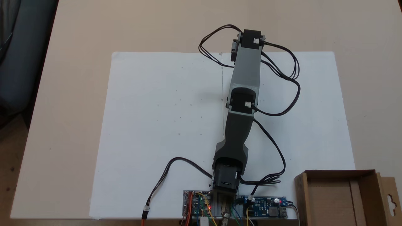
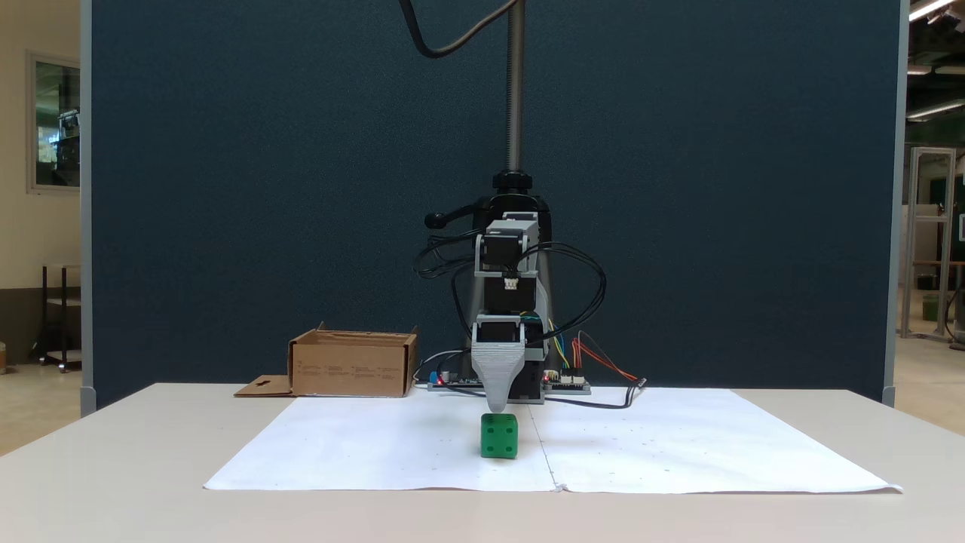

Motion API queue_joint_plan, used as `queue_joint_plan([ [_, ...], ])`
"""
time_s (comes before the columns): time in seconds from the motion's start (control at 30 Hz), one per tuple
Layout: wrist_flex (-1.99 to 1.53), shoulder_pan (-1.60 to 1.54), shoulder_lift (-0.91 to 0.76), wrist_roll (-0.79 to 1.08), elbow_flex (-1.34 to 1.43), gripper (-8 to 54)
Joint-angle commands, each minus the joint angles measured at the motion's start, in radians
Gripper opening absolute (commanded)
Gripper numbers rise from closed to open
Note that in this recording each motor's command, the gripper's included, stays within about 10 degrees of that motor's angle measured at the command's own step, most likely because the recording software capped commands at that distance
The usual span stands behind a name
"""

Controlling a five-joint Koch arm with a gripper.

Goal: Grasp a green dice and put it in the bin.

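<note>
The green dice [image 2: 499,436] sits on the white paper [image 2: 392,445], close to its front edge in a fixed view. My gripper [image 2: 495,406] points down right over the dice. One grey tapered jaw faces the camera with its tip at the dice's top edge. The other jaw is hidden behind it, so whether the gripper is open or shut is unclear. From above, the outstretched arm [image 1: 245,81] covers both gripper and dice. The bin [image 1: 300,194] stands beside the arm's base; its cardboard side [image 2: 353,369] shows left of the arm in the front view.
The white paper [image 1: 157,125] covers most of the tan table [image 1: 69,94]. Circuit boards [image 1: 267,210] and loose black cables [image 1: 282,75] lie around the arm's base. A blue partition [image 2: 226,188] stands behind the table.
</note>
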State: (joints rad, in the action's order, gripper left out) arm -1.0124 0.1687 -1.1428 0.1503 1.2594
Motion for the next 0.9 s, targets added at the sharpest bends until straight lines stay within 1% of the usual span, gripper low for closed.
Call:
queue_joint_plan([
  [0.0,0.023,0.018,-0.009,0.071,-0.054,48.3],
  [0.33,0.057,0.029,0.041,0.071,-0.054,48.3],
  [0.87,0.063,0.021,0.060,0.071,-0.054,47.5],
])
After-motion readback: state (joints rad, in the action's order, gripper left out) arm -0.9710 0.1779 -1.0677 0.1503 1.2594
